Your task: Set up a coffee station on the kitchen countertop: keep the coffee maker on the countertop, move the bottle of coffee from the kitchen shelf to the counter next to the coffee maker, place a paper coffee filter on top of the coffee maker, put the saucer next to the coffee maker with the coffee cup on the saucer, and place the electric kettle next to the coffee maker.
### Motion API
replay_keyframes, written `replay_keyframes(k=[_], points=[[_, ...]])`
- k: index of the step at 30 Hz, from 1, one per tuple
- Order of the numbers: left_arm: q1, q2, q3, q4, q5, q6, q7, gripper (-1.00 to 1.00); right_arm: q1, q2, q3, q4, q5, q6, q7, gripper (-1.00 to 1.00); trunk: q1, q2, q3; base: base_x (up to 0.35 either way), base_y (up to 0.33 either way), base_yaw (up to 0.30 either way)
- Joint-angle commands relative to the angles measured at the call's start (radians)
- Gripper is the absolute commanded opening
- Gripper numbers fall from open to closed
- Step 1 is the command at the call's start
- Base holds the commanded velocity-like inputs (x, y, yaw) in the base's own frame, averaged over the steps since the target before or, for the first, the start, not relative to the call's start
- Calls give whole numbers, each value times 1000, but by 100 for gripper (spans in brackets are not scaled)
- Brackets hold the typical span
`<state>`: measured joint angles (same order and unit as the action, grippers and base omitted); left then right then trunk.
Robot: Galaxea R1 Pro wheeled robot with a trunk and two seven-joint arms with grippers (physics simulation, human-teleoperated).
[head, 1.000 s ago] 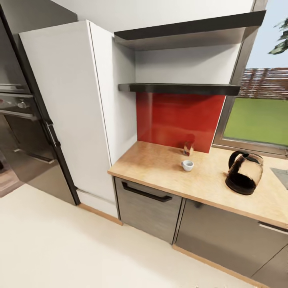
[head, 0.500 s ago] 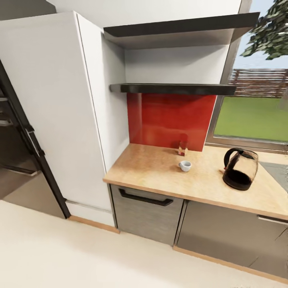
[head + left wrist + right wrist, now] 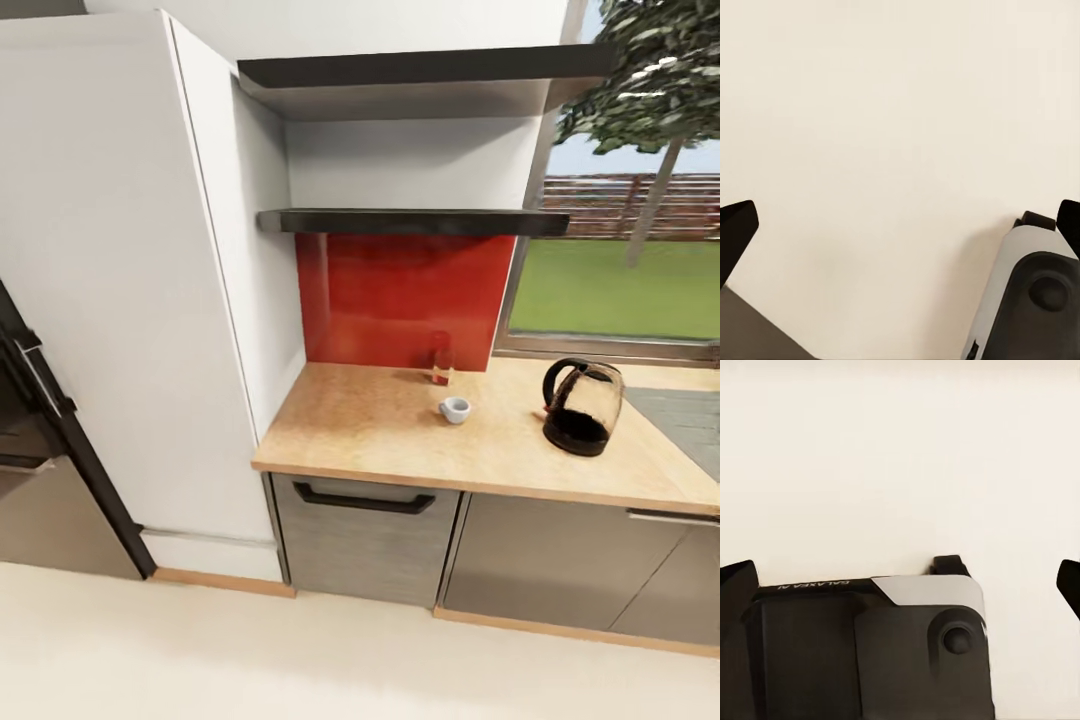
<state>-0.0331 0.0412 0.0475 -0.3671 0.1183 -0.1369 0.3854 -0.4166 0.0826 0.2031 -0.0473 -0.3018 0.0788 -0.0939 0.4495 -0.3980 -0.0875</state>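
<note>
One electric kettle [image 3: 582,407], rounded clear glass over a black base, stands upright on the kitchen countertop [image 3: 380,430], its black loop handle turned toward the coffee cup [image 3: 454,409]. That single small white cup sits upright on the matte beige worktop, well apart from the kettle, handle away from the kettle. Two flat dark grey slabs hang above; the lower is the kitchen shelf [image 3: 410,221], long axis parallel to the glossy red backsplash [image 3: 400,295]. Left gripper [image 3: 900,225] and right gripper [image 3: 900,581]: dark fingertips spread wide over pale floor, holding nothing
</note>
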Motion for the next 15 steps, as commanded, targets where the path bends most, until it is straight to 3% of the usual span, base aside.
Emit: replay_keyframes(k=[1,9,15], points=[[-1,0,-1,1,11,-6,0,100,-1,0,9,-2,-8,6,-6,100,1,-2,-2,0,337,-265],[-1,-1,-1,1,11,-6,0,100,-1,0,9,-2,-9,6,-6,100,1,-2,-2,0,282,-265],[-1,-1,-1,1,11,-6,0,100,-1,-1,7,-2,-10,6,-6,100,1,-2,-2,0,52,-265]])
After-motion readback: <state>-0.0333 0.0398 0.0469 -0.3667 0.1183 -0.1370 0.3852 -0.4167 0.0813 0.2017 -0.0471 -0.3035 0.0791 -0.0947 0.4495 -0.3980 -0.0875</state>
